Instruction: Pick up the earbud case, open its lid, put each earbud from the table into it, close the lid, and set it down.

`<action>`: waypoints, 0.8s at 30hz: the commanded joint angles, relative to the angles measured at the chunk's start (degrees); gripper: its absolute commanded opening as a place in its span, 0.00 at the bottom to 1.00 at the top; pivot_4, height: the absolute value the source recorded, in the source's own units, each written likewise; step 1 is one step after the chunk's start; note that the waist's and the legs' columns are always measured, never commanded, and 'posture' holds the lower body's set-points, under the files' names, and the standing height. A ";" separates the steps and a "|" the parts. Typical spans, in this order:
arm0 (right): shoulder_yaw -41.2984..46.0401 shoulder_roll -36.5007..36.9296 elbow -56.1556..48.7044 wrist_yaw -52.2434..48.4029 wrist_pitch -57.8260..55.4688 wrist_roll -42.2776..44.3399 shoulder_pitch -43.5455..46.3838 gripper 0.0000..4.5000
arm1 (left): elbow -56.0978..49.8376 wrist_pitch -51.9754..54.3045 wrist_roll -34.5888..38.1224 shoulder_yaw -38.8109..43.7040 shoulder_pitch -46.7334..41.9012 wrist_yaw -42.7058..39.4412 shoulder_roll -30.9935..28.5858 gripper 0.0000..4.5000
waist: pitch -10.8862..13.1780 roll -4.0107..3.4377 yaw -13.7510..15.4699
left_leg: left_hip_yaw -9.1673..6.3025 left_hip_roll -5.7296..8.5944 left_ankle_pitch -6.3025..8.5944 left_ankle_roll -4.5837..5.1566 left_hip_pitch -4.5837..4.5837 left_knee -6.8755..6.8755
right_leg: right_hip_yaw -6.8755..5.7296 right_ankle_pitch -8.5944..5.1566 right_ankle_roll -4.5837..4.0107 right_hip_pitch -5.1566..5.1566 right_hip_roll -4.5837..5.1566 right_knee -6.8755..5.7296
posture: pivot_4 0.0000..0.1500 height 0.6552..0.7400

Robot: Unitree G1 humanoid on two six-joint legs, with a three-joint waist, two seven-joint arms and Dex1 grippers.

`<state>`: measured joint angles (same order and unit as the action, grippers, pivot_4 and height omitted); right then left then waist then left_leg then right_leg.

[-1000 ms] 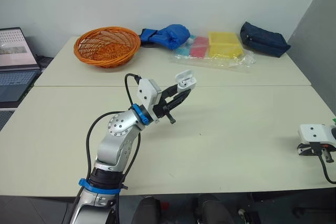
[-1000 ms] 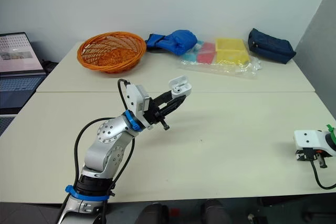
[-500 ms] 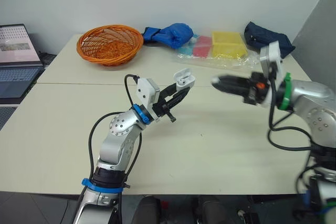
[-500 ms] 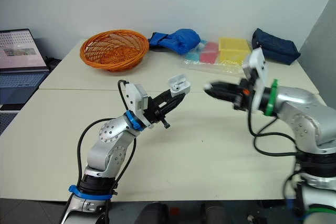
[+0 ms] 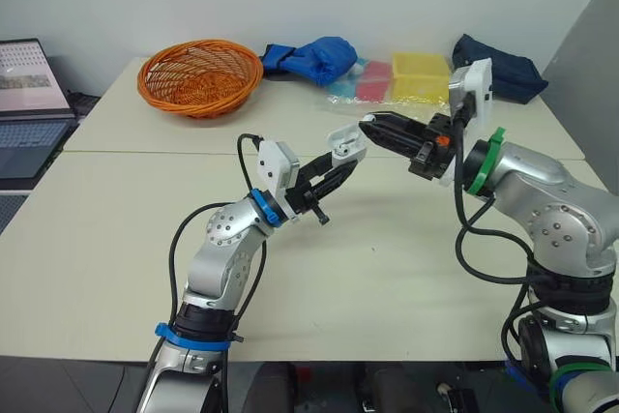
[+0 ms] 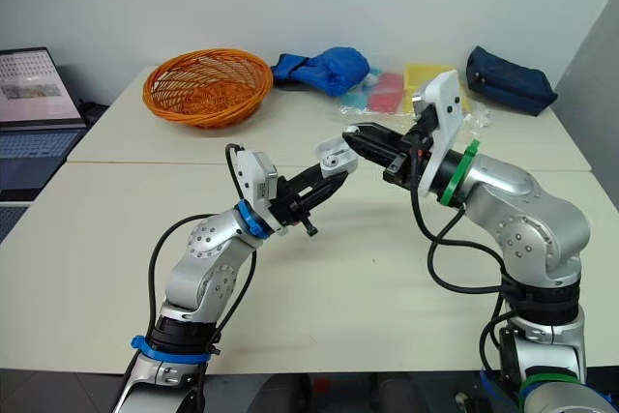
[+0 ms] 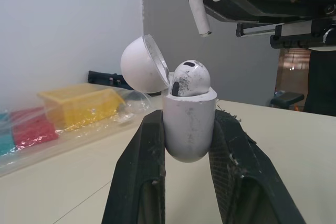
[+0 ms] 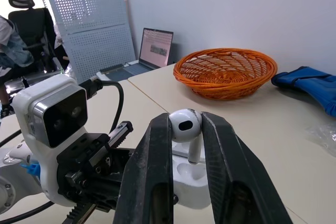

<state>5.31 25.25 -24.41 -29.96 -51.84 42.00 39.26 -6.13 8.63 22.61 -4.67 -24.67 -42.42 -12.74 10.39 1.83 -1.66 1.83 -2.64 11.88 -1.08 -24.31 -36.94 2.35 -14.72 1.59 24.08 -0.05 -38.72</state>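
One earbud case, two earbuds, one orange wicker basket, one laptop, one navy pouch.

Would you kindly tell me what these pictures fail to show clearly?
- Earbud case sides: left wrist view, covered by the left gripper's fingers.
- Held earbud sides: right wrist view, hidden by the right gripper's fingers.
- Laptop: left eye view, cut by the edge; screen text too small.

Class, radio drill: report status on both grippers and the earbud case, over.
Left gripper shut on earbud case, lid open, one earbud seated. Right gripper shut on second earbud, poised over case. Nothing between them.
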 commanded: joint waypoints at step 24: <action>-2.58 0.49 0.87 0.05 4.20 -3.89 -2.42 0.10 | -2.62 0.40 1.37 0.04 -1.40 -0.41 1.00 0.17 | 0.00 0.00 -0.01 | 0.01 -0.01 0.00 0.00 0.00 0.01 | -0.01 -0.02 -0.04 0.02 -0.02 0.00 | 1.00 1.00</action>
<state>2.22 25.18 -22.65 -29.85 -48.74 38.31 36.70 -6.18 9.68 22.70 -4.74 -25.34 -42.48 -12.10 10.39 1.83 -1.67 1.85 -2.64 11.88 -1.08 -24.31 -36.94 2.34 -14.73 1.55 24.10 -0.07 -38.73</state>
